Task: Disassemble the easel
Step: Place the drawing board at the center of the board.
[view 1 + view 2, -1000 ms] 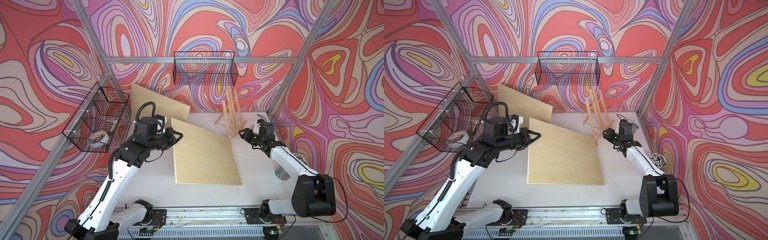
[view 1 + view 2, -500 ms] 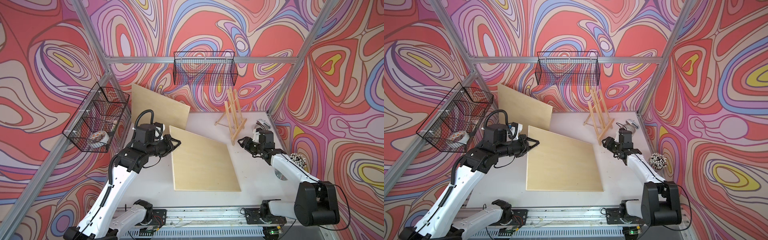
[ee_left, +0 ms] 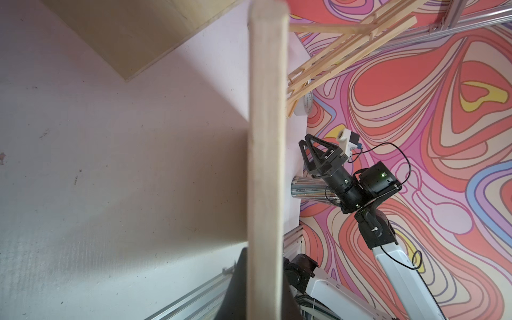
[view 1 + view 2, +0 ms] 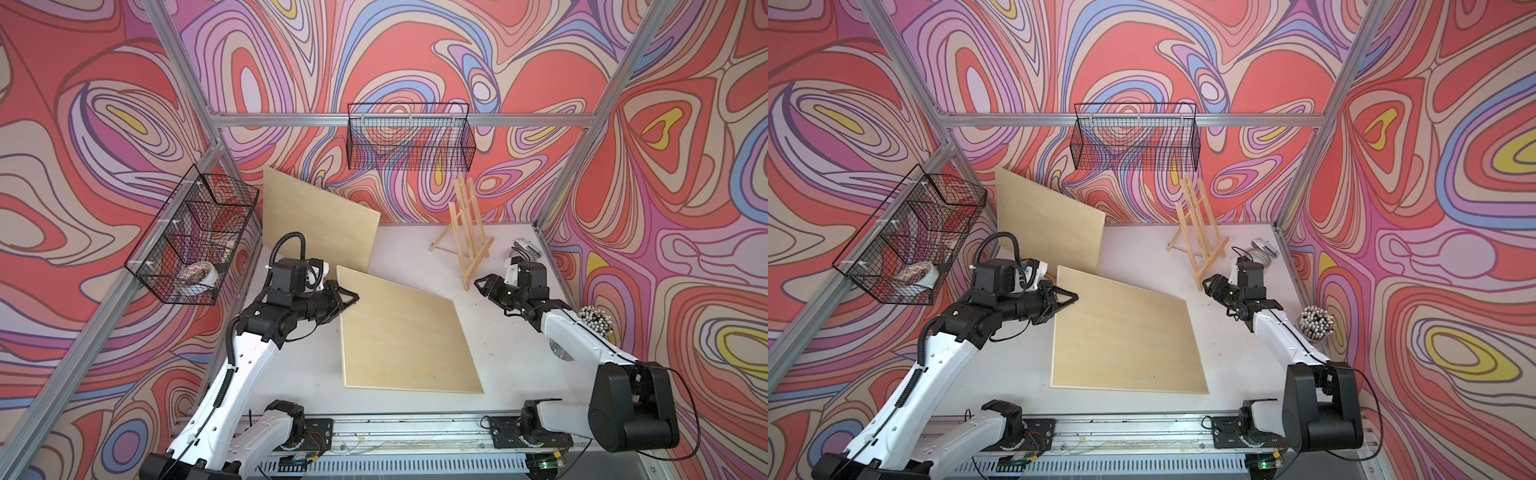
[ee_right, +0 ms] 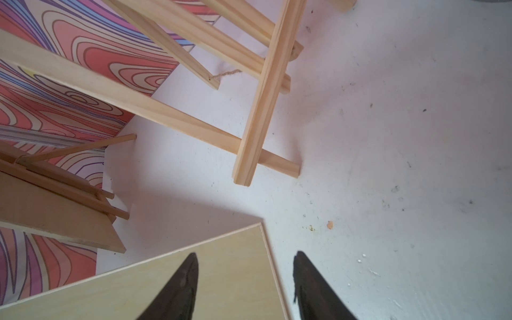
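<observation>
Pale, unfinished wood makes up each task piece. The easel (image 4: 465, 232), an A-frame of slim square slats with a ledge bar across the front legs and a rear leg tied by twine, is stood upright near the back edge of the tabletop (image 4: 415, 257), toward its back right corner. A thin, smooth, rectangular panel (image 4: 399, 332) is spread over the middle of the white, scuffed tabletop, and a second panel (image 4: 320, 220) is leaned on the wall at the back left corner. The left pincer (image 4: 351, 300) is clamped on the first panel's left edge, near its back corner. The right pincer (image 5: 246, 255) is held partly open and empty, its black tapered fingers (image 5: 182, 279) parted above that panel's back right corner, just in front of the easel's feet. A black wire basket (image 4: 409, 139) is hung on the back wall. In a second wire basket (image 4: 166, 232), on the left wall, a roll of patterned tape (image 4: 197, 274) is kept. Near the right edge, a shiny metal cup (image 3: 304, 188) is packed with white-tipped sticks (image 4: 596, 322).
</observation>
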Controlling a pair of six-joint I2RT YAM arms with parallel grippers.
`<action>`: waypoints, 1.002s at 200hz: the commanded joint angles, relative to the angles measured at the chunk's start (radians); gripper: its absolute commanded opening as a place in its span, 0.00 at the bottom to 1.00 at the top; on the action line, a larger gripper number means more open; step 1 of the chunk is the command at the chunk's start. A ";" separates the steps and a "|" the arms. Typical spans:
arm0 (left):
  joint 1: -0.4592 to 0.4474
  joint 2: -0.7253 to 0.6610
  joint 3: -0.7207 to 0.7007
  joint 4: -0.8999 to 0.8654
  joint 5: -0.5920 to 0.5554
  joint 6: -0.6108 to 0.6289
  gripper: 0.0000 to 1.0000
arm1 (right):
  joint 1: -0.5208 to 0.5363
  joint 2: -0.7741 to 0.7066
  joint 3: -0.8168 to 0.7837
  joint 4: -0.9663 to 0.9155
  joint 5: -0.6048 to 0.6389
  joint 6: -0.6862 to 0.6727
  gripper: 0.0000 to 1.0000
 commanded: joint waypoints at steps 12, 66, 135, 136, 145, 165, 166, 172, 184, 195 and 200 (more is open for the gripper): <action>0.005 0.013 -0.092 0.131 0.126 -0.048 0.00 | -0.003 0.019 -0.013 0.025 -0.019 -0.010 0.57; 0.004 0.068 -0.238 0.330 0.141 -0.115 0.00 | -0.002 0.034 -0.022 0.040 -0.035 -0.009 0.57; -0.104 0.141 -0.321 0.480 0.094 -0.167 0.00 | -0.003 0.023 -0.028 0.046 -0.028 -0.005 0.57; -0.106 0.143 -0.322 0.482 0.091 -0.167 0.00 | -0.003 0.022 -0.027 0.047 -0.028 -0.005 0.57; -0.127 0.155 -0.329 0.500 0.069 -0.177 0.00 | -0.002 0.020 -0.028 0.047 -0.029 -0.006 0.57; -0.151 0.170 -0.357 0.572 0.009 -0.219 0.00 | -0.002 0.020 -0.030 0.047 -0.030 -0.007 0.57; -0.152 0.170 -0.359 0.576 0.006 -0.222 0.00 | -0.002 0.019 -0.030 0.048 -0.030 -0.008 0.57; -0.154 0.176 -0.367 0.597 -0.010 -0.234 0.00 | -0.002 0.018 -0.031 0.048 -0.029 -0.008 0.57; -0.159 0.192 -0.382 0.642 -0.034 -0.259 0.00 | -0.002 0.018 -0.032 0.048 -0.028 -0.008 0.57; -0.170 0.215 -0.391 0.680 -0.057 -0.275 0.00 | -0.002 0.018 -0.033 0.049 -0.028 -0.009 0.57; -0.176 0.226 -0.393 0.699 -0.063 -0.280 0.00 | -0.002 0.019 -0.032 0.049 -0.030 -0.008 0.57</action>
